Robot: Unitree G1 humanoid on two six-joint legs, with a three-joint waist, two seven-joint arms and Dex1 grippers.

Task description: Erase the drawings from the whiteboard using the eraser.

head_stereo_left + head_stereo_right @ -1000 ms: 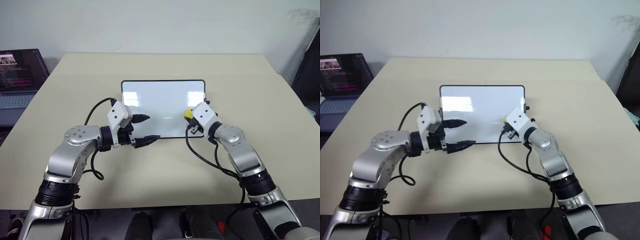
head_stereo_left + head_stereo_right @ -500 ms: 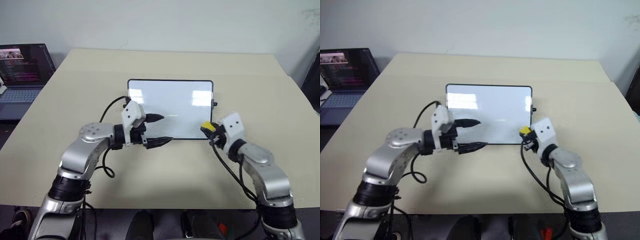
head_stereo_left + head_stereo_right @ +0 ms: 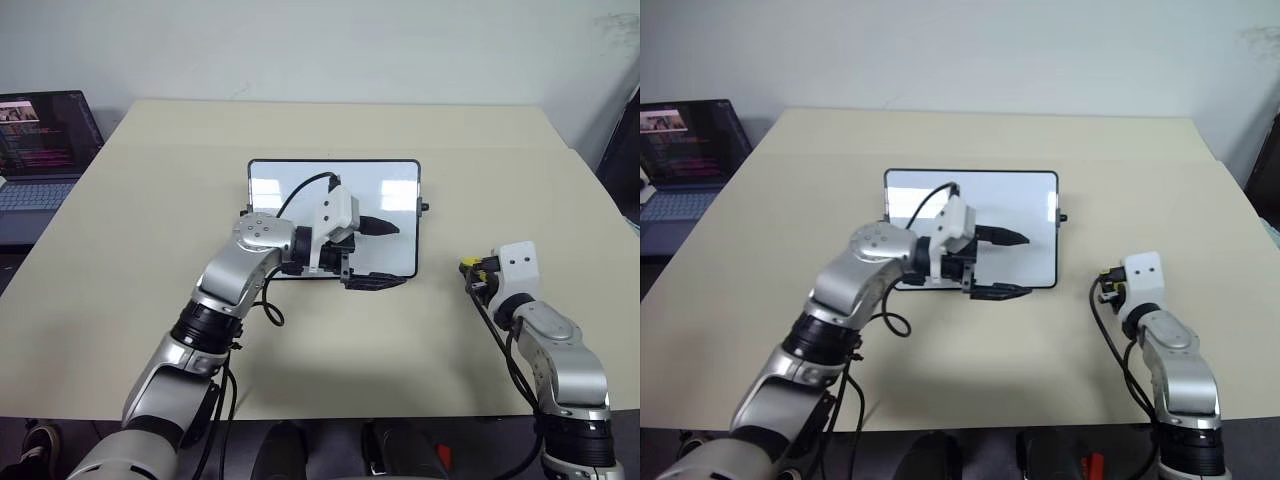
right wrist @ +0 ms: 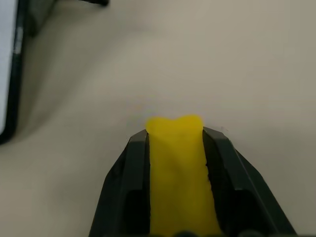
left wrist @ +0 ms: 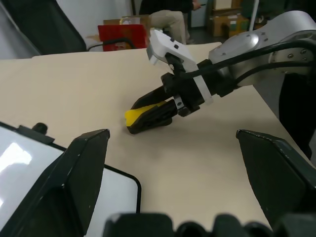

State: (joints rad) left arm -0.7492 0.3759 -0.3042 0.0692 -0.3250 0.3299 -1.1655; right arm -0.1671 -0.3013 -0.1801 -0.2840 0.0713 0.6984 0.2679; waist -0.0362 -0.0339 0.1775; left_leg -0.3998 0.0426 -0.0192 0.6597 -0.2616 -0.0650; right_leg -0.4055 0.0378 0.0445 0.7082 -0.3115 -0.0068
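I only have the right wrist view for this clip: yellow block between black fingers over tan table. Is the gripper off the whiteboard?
Observer: Yes. The right gripper is over the bare table, to the right of the whiteboard, shut on the eraser.
Operator: Where is the other arm?
Observer: The left gripper is open above the board's lower right corner, pointing right.
Operator: Any red drawings left?
Observer: None on the board's visible surface; the arm covers part of it.

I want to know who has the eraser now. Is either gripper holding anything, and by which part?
The right gripper holds the yellow eraser, its fingers clamping the long sides, the tip sticking out. The left gripper is open and holds nothing.
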